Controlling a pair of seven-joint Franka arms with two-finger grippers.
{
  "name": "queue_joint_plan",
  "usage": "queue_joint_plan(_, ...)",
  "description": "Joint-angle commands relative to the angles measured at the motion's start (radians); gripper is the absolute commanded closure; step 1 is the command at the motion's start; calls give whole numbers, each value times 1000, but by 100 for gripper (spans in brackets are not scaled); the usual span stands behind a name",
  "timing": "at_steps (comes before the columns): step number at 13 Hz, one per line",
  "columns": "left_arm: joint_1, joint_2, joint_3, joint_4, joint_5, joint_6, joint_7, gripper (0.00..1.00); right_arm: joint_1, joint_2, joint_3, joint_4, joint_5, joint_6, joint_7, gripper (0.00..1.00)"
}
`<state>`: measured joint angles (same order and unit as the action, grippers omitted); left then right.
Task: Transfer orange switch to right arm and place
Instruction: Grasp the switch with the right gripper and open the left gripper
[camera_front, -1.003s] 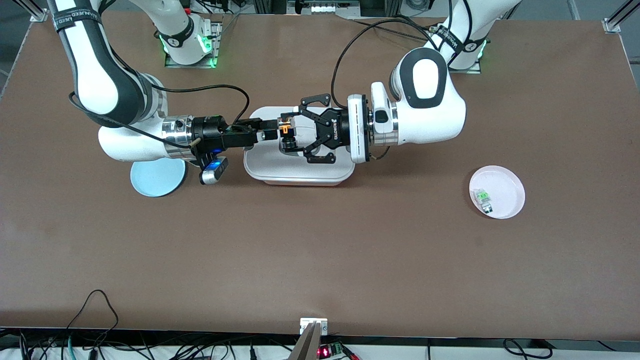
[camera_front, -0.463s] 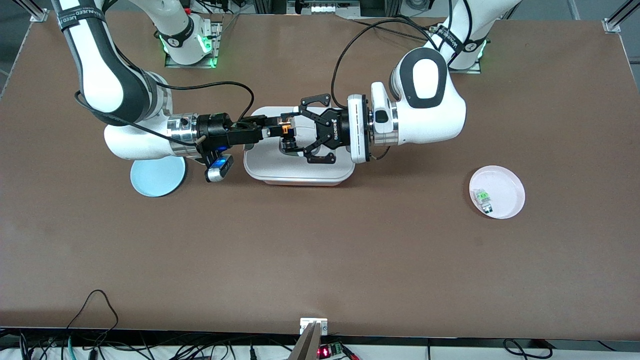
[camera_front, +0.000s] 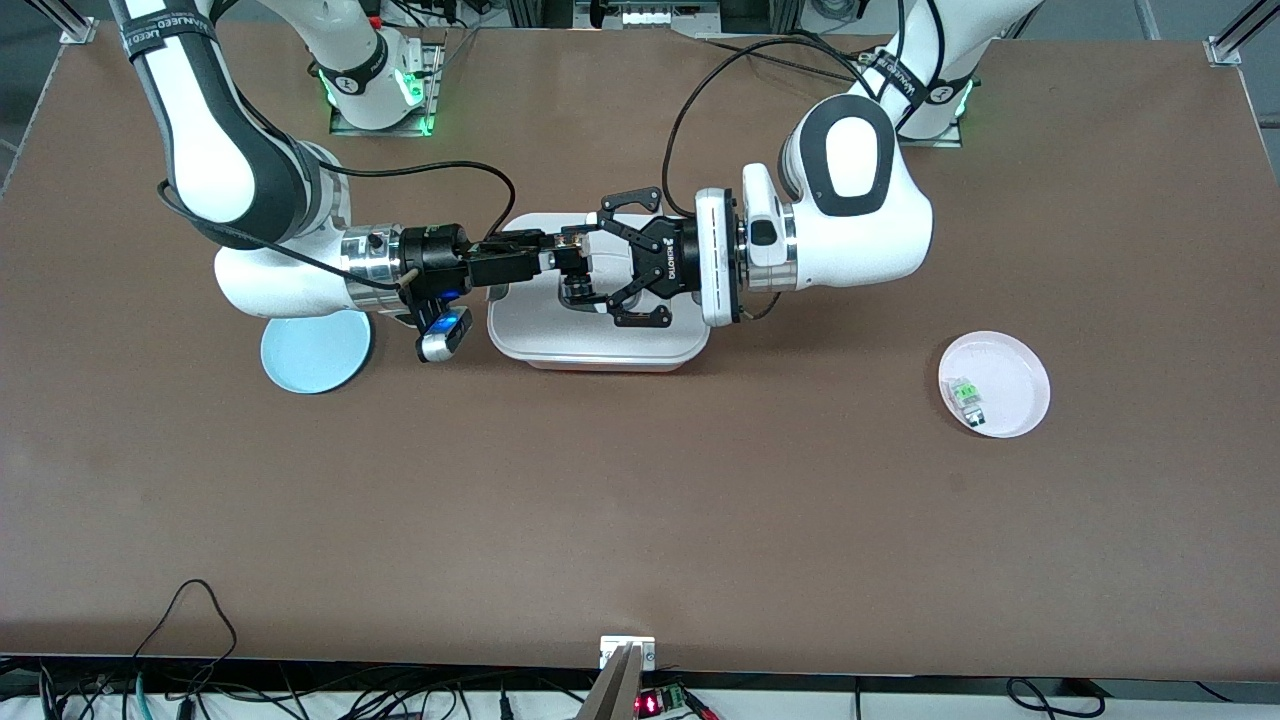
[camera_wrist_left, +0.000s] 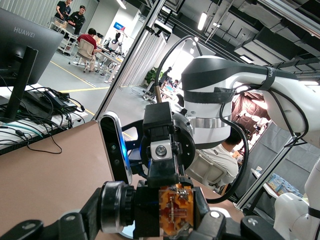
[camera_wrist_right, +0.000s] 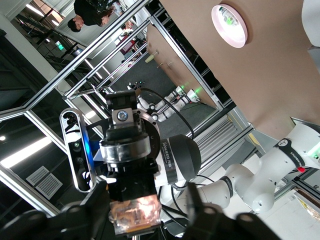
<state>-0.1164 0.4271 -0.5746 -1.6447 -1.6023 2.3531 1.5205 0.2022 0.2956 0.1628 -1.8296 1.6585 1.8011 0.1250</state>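
Observation:
The orange switch (camera_wrist_left: 176, 210) is held in the air over the white tray (camera_front: 600, 345). My left gripper (camera_front: 580, 267), the wide linkage one, is shut on it end to end; it also shows in the left wrist view (camera_wrist_left: 150, 225). My right gripper (camera_front: 563, 260), slim and black, points straight at the left one. Its fingers stand on either side of the switch and are closing on it. In the right wrist view the switch (camera_wrist_right: 135, 212) sits between the right gripper's (camera_wrist_right: 145, 220) dark fingers. In the front view the fingers hide most of the switch.
A light blue plate (camera_front: 315, 355) lies under the right arm's wrist. A pink plate (camera_front: 1010, 385) with a tiny green-and-white component (camera_front: 967, 393) lies toward the left arm's end, nearer the front camera; the plate also shows in the right wrist view (camera_wrist_right: 229, 25).
My right gripper has moved toward the left gripper, and its fingers now flank the switch and cover its orange part in the front view. The left arm has not moved.

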Motion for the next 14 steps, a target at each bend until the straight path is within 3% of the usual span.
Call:
queue_joint_plan(1,-5,-16,-1,-1,-44,14,27,100,-3,0,6,18,17,14,7,67)
queue_joint_plan(4,-3,-16,-1,-3,-44,14,26,100,-3,0,6,18,24,14,1,75)
queue_joint_plan(7,-2,-19,-1,-3,-45,14,24,100,-3,2,6,18,24,14,-4,76)
queue_joint_plan(8,0,-19,-2,-3,-45,14,27,58,-3,2,6,18,24,12,-5,76)
queue_joint_plan(9,3,-21,-1,-1,-45,12,38,1,-4,2,6,18,24,14,-7,76)
queue_joint_plan(14,15,-22,-1,3,-44,-3,29,0,-7,7,6,20,21,12,-25,76)
